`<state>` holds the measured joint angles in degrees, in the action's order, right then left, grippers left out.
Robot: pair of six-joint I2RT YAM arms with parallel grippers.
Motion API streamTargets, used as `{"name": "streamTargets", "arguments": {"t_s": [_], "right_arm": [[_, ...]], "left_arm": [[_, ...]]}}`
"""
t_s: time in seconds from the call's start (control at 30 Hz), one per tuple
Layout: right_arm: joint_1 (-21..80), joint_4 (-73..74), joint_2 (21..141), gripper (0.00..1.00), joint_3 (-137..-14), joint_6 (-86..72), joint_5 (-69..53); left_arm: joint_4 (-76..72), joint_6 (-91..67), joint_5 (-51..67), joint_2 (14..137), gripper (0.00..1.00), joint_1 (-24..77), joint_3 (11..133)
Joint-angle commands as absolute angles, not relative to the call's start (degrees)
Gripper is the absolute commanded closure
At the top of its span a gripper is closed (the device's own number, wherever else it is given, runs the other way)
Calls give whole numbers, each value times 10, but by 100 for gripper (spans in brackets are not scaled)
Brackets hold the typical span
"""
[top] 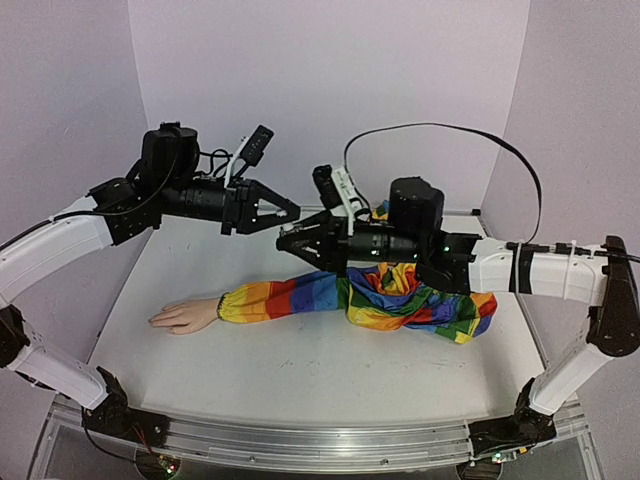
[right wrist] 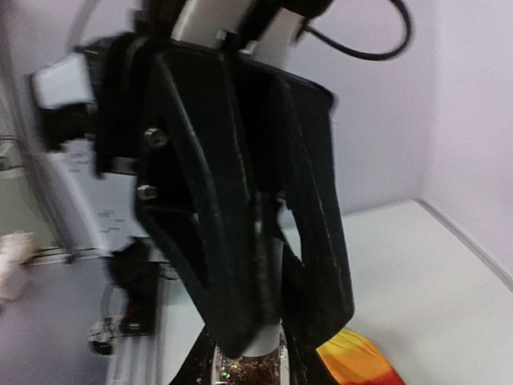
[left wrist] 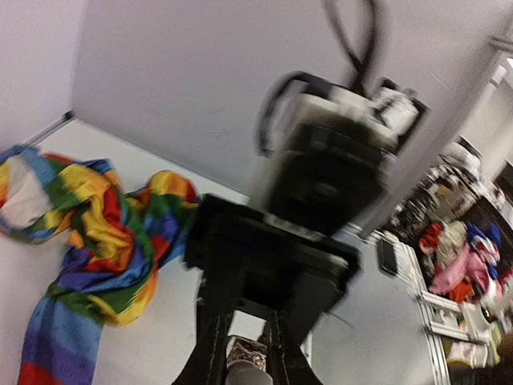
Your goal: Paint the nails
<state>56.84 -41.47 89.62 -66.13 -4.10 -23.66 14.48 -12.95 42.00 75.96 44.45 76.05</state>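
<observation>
Above the white table, our right gripper pinches a small glittery glass bottle; our left gripper grips its smooth cap. The nails tip the pale hand lying left, open tabletop around.

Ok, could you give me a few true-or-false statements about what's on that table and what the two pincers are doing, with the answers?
1. The mannequin hand lies on the table, and neither pincer touches it. True.
2. The sleeve is plain white. False: it is rainbow-striped.
3. The left pincer and right pincer meet tip to tip in the air. True.
4. The right pincer is open and empty. False: it is shut on a small bottle with glittery contents.
5. The left pincer is down at the mannequin hand's fingertips. False: it is up at the bottle, shut on what looks like its cap.
</observation>
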Motion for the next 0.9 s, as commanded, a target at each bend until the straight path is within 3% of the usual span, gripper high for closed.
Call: {"name": "streamTargets", "arguments": {"t_s": [0.0, 0.17, 0.27, 0.3, 0.43, 0.5, 0.63, 0.87], "right_arm": [[536, -691, 870, 100, -647, -174, -725], [527, -693, 862, 100, -618, -188, -646], [513, -681, 849, 100, -591, -179, -547], [510, -662, 843, 100, -585, -165, -506], [509, -540, 827, 100, -592, -100, -325], [509, -495, 829, 100, -604, -81, -250], [510, -424, 844, 100, -629, -61, -157], [530, -422, 878, 100, -645, -78, -61]], "left_arm": [[107, -49, 698, 753, 100, 478, 765], [106, -48, 660, 755, 100, 477, 772], [127, -59, 576, 753, 90, 473, 773], [143, -59, 517, 750, 83, 471, 773], [192, -93, 403, 735, 41, 449, 772], [195, -123, 379, 719, 31, 433, 764], [198, -230, 280, 693, 22, 409, 745], [133, -369, 256, 695, 25, 404, 718]]}}
